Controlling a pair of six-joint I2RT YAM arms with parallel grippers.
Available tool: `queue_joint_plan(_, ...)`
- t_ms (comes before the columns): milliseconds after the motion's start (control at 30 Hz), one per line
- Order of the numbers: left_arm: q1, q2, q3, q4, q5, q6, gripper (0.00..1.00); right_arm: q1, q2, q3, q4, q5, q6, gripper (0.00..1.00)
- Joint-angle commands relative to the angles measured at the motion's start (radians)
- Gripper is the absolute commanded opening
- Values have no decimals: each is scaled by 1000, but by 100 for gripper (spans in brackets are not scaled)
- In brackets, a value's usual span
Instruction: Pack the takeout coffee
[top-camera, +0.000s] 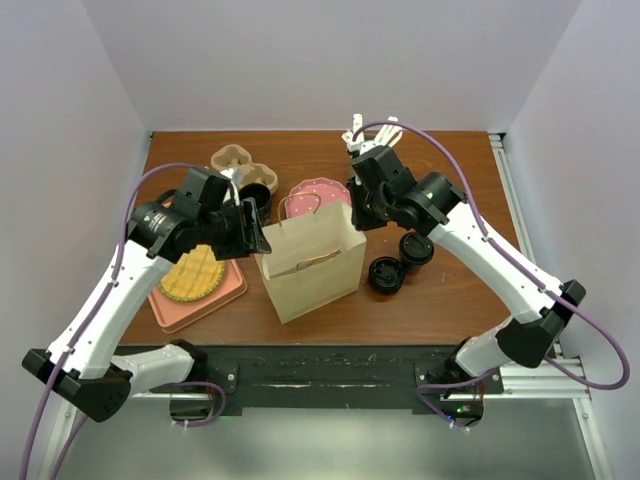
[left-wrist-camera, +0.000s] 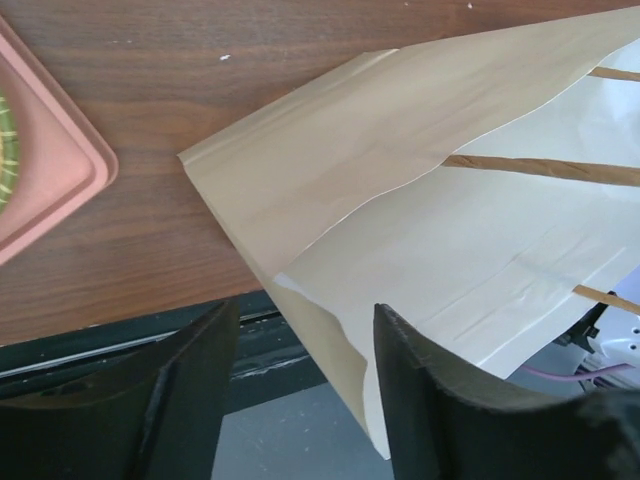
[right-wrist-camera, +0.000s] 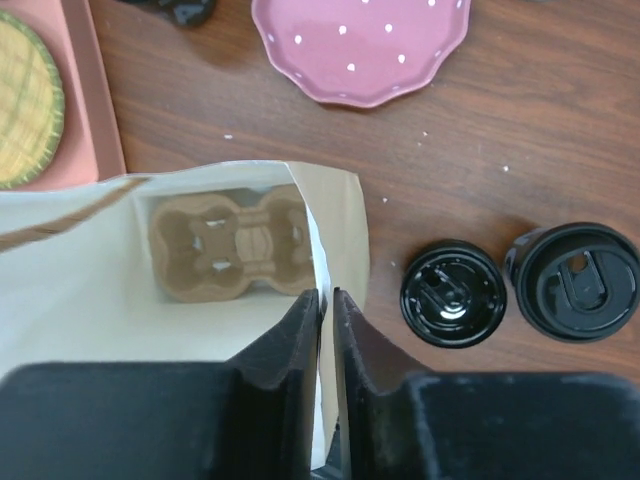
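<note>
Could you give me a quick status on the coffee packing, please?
Left gripper open, astride paper bag edge; right gripper shut on its rim. Cup carrier inside bag; two lidded cups outside, on table. Nothing seen in the way.

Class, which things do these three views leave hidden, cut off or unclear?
- Top view: the inside of the paper bag, hidden by its own walls.
- Left wrist view: the tray, cut off by the left edge.
- Right wrist view: whatever is under the two black lids, seen only from straight above.
- Right wrist view: the yellow disc, cut off by the left edge.
</note>
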Motion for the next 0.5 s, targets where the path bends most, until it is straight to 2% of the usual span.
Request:
queue_joint_plan(0, -19, 1, 12, 78, -20, -17, 54, 0, -85, -42, 14, -9, 80, 5)
queue_joint_plan(67, -19, 12, 18, 75, -38, -2, 51, 4, -119, -85, 33, -21, 118, 0)
queue_joint_plan(100, -19, 18, 25, 72, -43, 6, 46, 9, -154, -103, 47, -24, 161, 0)
queue_joint_plan(200, -22, 43, 49, 55, -44, 31, 39, 29, -215, -200, 113, -24, 250, 0)
queue_joint_plan(267, -25, 55, 66, 30, -43, 46, 40, 30, -277, -276, 164, -18, 291, 0)
queue_joint_plan(333, -33, 58, 84, -6, -44, 46, 48, 32, -324, -319, 193, -7, 342, 0)
queue_joint_plan(467, -51, 38, 66, -5, -17, 32, 52, 37, -353, -327, 198, 17, 384, 0)
